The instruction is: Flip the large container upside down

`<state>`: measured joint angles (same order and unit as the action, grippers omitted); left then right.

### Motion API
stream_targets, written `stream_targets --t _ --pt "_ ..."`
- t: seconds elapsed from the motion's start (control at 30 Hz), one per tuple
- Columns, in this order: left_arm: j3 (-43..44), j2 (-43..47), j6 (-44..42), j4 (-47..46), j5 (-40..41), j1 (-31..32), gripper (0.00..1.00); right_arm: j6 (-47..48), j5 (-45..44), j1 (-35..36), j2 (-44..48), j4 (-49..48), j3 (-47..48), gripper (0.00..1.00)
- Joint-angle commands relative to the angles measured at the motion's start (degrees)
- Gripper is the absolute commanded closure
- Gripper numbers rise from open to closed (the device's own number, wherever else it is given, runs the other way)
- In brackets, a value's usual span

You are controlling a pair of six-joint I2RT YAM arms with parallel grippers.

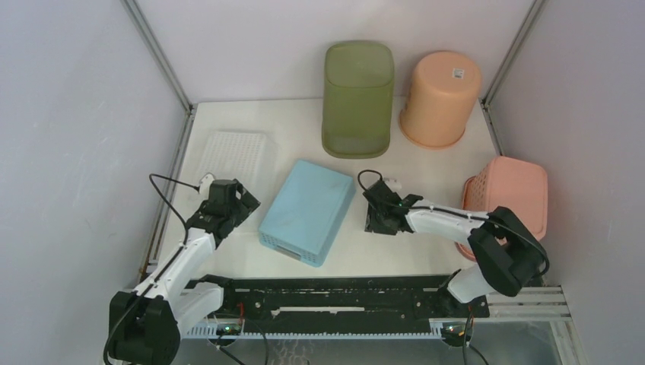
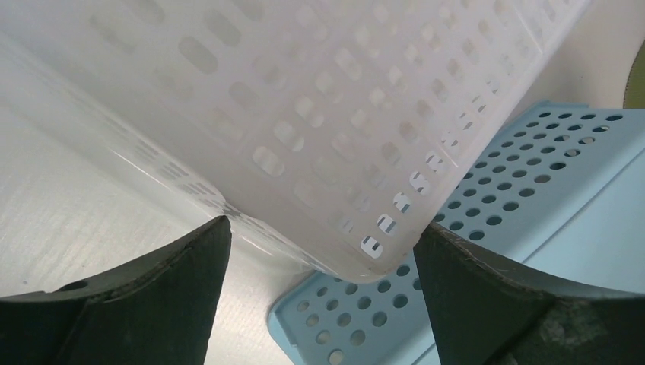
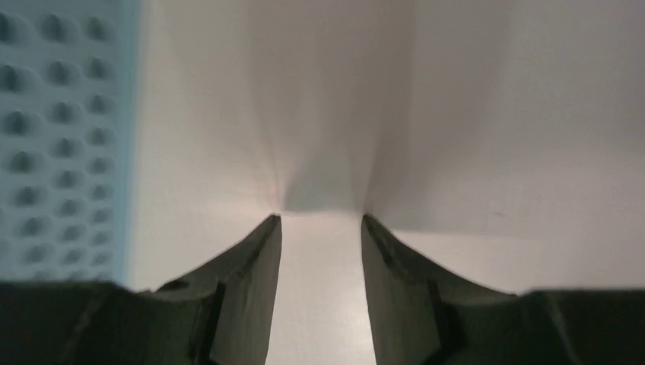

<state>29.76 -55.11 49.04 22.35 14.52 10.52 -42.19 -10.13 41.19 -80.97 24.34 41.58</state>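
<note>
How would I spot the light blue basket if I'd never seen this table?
Look to the middle of the white table, between the left arm and right arm. The light blue basket lies there, flat base up. It is the only blue thing; its neighbours are white, olive, peach and pink.

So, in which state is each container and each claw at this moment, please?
blue container: base up, lying flat
white basket: lying flat; which way up is unclear
green bin: standing base up
orange bucket: standing base up
pink basket: base up
left claw: wide open, empty
right claw: partly open, empty
</note>
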Motion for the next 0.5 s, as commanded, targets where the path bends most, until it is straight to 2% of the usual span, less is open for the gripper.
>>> stream_targets --t 0.0,0.23,0.47 --pt "3.21 -0.13 -1.63 -1.35 -0.19 -1.37 0.08 -2.14 4.69 -0.18 -7.67 -11.69 5.93 0.49" --pt "2.98 2.04 -0.80 -0.87 -0.03 -4.93 0.08 -6.32 14.50 0.37 -23.14 -21.70 19.77 0.50" --pt "4.78 -1.07 0.88 -3.38 0.25 -6.93 0.08 -8.49 17.73 0.12 -33.87 -21.90 36.01 0.51"
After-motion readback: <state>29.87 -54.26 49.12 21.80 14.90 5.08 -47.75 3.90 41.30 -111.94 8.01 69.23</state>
